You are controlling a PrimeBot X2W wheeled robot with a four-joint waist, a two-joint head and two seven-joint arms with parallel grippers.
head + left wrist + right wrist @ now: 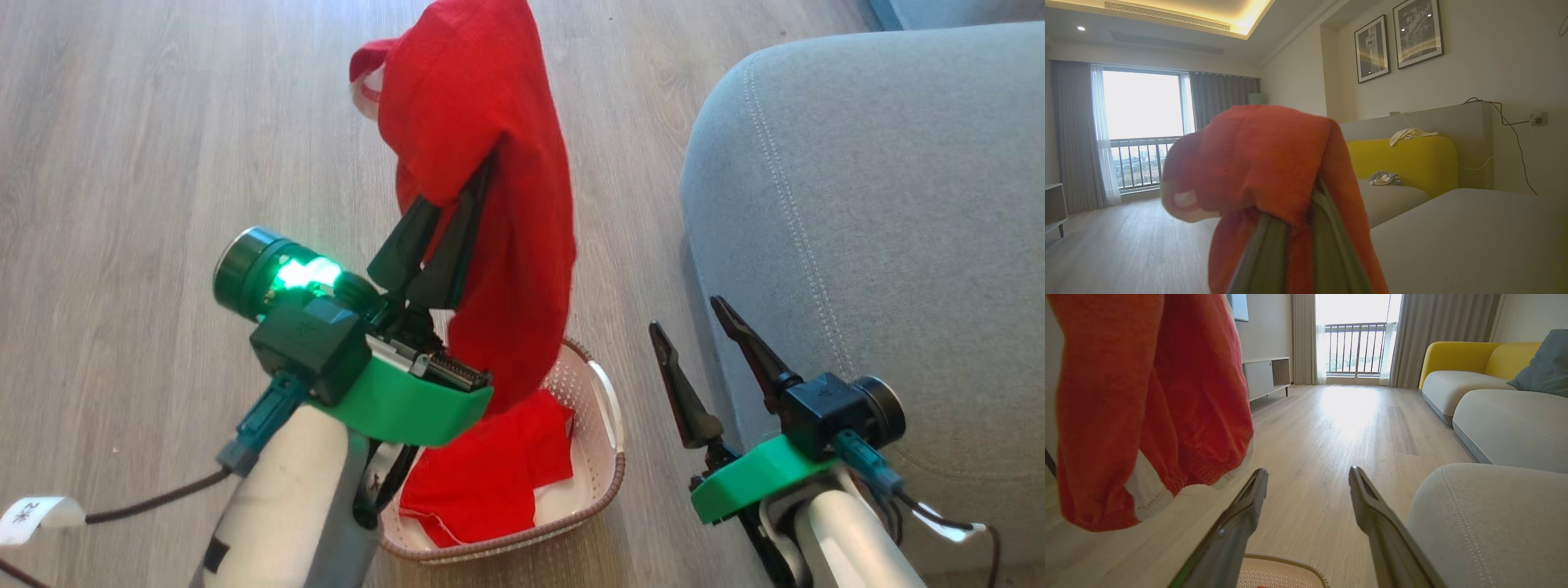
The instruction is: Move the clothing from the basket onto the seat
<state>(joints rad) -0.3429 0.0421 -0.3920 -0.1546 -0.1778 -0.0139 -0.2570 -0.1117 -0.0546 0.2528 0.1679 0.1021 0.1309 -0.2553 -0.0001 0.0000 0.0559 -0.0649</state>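
A red garment (482,163) hangs high over the basket (600,465), draped over the tips of my left gripper (465,192), which is shut on it. The left wrist view has the same garment (1265,163) bunched over the fingers (1327,253). A second red garment (490,474) lies inside the cream basket with the brown rim. The grey seat (882,229) is to the right of the basket. My right gripper (694,314) stands open and empty between basket and seat. In the right wrist view the hanging garment (1147,400) is at the left, the seat (1490,522) at the lower right.
Pale wood floor (163,163) spreads left of and beyond the basket. Further off stand a yellow-backed sofa (1461,363) with a grey cushion (1545,367), a low cabinet (1265,375) and a balcony window (1355,339). A cable (155,498) trails from my left arm.
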